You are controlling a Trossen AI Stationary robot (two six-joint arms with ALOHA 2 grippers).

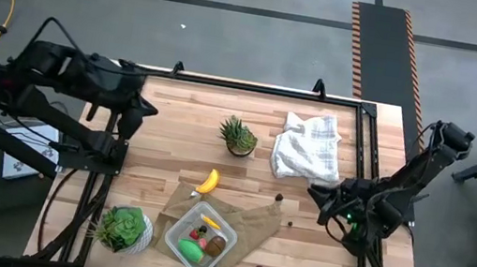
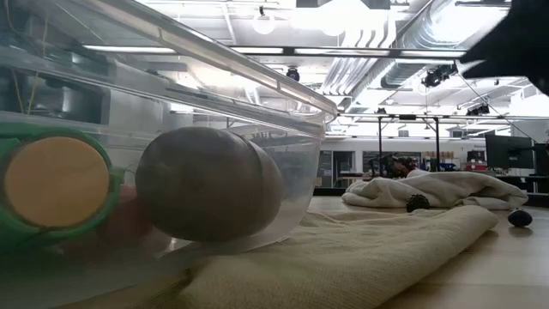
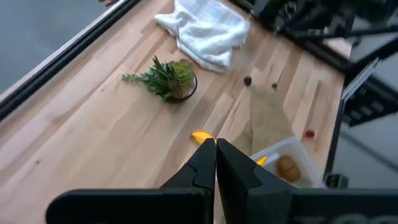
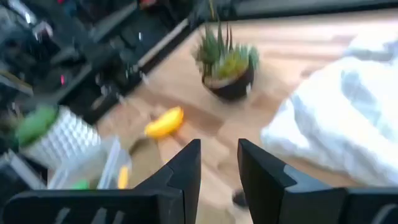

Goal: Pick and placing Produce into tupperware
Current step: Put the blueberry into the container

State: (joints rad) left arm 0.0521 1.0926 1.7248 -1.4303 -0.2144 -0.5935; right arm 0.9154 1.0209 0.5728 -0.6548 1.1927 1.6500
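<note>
Between picks: the clear plastic tupperware (image 1: 201, 239) on the brown cloth near the tabletop's (image 1: 172, 133) front edge already holds a green oval, a red piece, a brown kiwi and a yellow-orange piece. The banana (image 1: 207, 181) lies just outside it on bare wood, likely the next target. Right gripper (image 4: 219, 163) hangs over the right side of the tabletop near the white cloth (image 1: 309, 146), fingers parted by a narrow gap, holding nothing. Next move, as I judge it: travel left, open wider, descend on the banana. Left gripper (image 3: 216, 163) waits at the back left, fingers pressed shut, empty. The banana is smooth, curved, glossy plastic; the tupperware has rounded corners; the cloth is rumpled.
</note>
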